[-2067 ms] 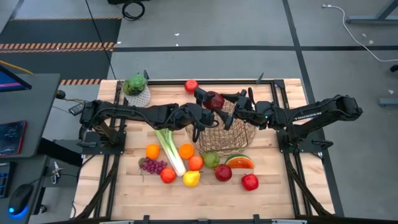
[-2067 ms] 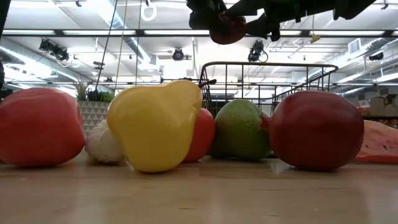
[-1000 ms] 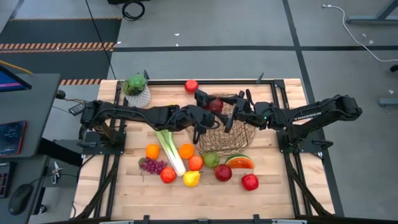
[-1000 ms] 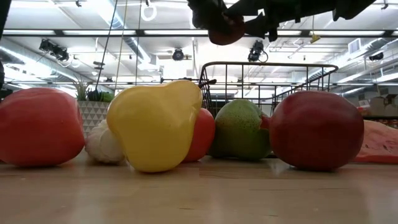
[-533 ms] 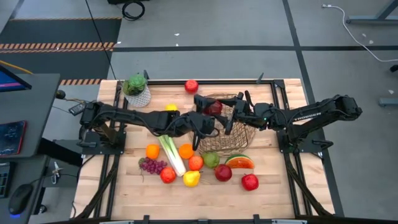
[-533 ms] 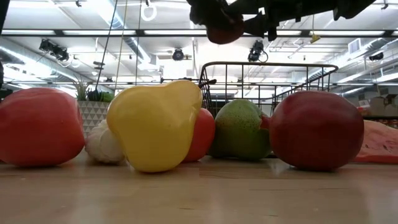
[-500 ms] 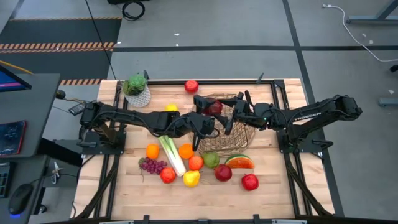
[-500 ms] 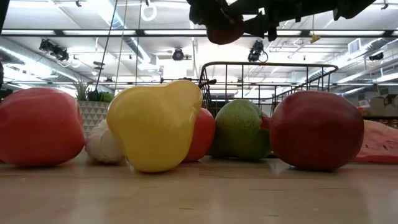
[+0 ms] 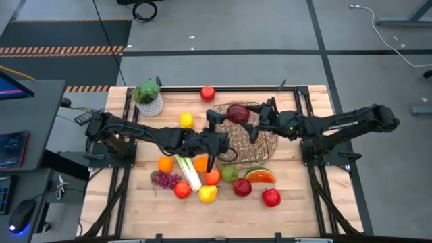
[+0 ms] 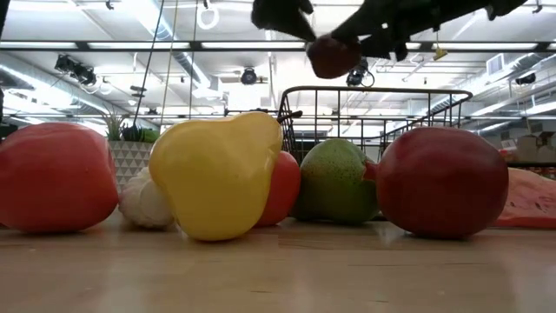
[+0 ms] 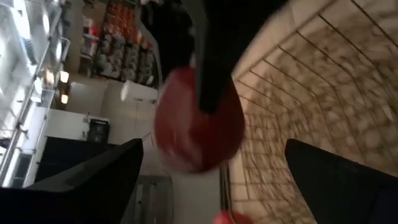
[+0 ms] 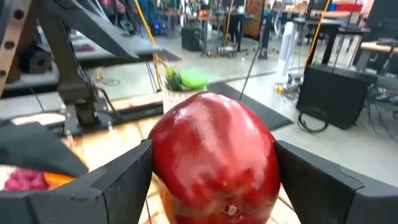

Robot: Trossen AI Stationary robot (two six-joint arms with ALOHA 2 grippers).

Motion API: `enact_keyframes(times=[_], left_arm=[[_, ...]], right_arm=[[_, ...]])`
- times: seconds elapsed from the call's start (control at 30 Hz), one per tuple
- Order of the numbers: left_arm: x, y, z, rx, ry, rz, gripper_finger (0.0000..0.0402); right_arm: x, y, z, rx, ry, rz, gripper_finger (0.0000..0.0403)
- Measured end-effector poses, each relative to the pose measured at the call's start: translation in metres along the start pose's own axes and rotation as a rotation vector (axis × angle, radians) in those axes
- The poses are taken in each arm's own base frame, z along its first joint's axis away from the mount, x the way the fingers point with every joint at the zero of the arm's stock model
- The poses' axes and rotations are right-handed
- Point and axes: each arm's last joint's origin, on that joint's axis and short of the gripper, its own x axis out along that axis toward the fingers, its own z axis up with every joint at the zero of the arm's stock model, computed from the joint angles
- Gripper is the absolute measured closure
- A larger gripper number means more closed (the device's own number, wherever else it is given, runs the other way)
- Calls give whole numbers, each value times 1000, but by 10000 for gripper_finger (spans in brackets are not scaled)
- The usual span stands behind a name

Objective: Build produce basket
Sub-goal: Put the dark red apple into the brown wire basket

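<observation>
A dark red apple [image 9: 237,113] hangs over the far left part of the wire basket [image 9: 253,145], which stands on the table. My right gripper [image 9: 244,116] reaches in from the table's right and is shut on the apple [image 12: 211,155]. My left gripper [image 11: 214,146] is open and holds nothing; it stands a little to the left of the apple [image 11: 193,134], near the basket's left rim [image 9: 214,135]. The other produce lies on the table near the front: leek [image 9: 183,169], oranges [image 9: 165,164], grapes [image 9: 164,179], pear [image 9: 229,173], watermelon slice [image 9: 260,176]. My right gripper pinches the apple by its two opposite sides [image 12: 160,163] between its two fingers [image 12: 118,183]. The fingers come in about level from the table's right. The apple is lifted clear, above the basket's rim [image 10: 382,89].
A potted green plant [image 9: 147,96] stands at the far left, a red apple [image 9: 207,92] at the far edge and a lemon [image 9: 185,120] left of the basket. Two more red apples [image 9: 271,197] lie near the front right.
My left gripper, open, has drawn back from the apple toward the table's near left, and its arm has swung toward the near edge, uncovering the lemon. My right gripper keeps its hold and has carried the apple a little toward the table's right and slightly down.
</observation>
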Motion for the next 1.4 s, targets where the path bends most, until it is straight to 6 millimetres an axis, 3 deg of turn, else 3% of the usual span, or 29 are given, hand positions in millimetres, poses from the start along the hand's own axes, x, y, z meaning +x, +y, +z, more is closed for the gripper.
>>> enact_keyframes(times=[0.13, 0.4, 0.57, 0.67, 0.87, 1.07, 1.27, 1.4], left_arm=[[-1, 2, -11, -27, 72, -17, 2], [-15, 35, -41, -259, 137, -129, 1], [-19, 49, -49, -385, 85, -236, 1], [-16, 40, -52, -423, 27, -282, 1], [-5, -4, -72, -416, -66, -284, 2], [-2, -25, -81, -425, -152, -251, 1], [-1, -26, -81, -404, -167, -242, 2], [0, -23, -81, -365, -181, -226, 2]], right_arm=[[-12, -5, -1, -35, 69, 54, 75], [-31, -1, -1, -174, 117, 500, 75], [-33, -1, -1, -251, 102, 539, 75], [-32, 0, -2, -275, 98, 553, 75], [-32, 0, -2, -292, 88, 558, 75], [-33, 2, 0, -270, 63, 648, 75], [-30, -3, 12, -19, 24, 762, 75], [-24, -16, 19, 238, 52, 705, 75]])
